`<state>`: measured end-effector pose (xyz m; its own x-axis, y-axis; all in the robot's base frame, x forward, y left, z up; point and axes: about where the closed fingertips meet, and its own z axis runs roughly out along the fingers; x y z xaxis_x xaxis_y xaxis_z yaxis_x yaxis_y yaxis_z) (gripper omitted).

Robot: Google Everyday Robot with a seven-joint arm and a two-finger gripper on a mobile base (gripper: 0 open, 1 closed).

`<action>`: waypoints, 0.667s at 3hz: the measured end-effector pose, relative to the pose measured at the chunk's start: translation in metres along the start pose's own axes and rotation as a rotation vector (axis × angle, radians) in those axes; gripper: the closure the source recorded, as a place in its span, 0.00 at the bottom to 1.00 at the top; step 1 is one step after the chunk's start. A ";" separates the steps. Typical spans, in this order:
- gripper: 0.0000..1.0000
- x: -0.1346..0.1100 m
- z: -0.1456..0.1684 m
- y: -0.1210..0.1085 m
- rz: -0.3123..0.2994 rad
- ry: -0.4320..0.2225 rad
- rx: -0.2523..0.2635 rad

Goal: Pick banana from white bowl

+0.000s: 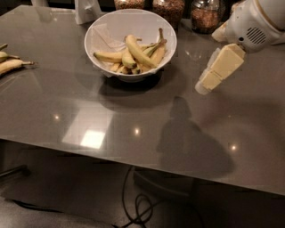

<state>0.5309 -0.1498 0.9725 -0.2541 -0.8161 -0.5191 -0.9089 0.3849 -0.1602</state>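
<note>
A big glossy white bowl [169, 38] with a white paper lining stands at the far middle of the grey table. Several bananas lie in it. The plumpest banana [139, 51], bright yellow and curved, lies on top, running from the upper left to the lower right. Thinner bananas with long stems lie under and beside it. My gripper [219, 69], cream-coloured, hangs from the white arm at the right, above the table and to the right of the bowl, pointing down and to the left. It holds nothing that I can see.
Loose bananas [10, 63] lie at the table's left edge. Glass jars of brown grains [205, 15] stand along the back behind the bowl. A white object [88, 10] stands at the back left. Cables lie on the floor under the table's near edge.
</note>
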 end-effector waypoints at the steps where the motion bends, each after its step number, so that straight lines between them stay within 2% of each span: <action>1: 0.00 -0.035 0.030 -0.029 0.095 -0.137 -0.049; 2: 0.00 -0.035 0.030 -0.029 0.094 -0.137 -0.049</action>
<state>0.5757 -0.1197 0.9702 -0.2946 -0.7094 -0.6403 -0.8990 0.4330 -0.0660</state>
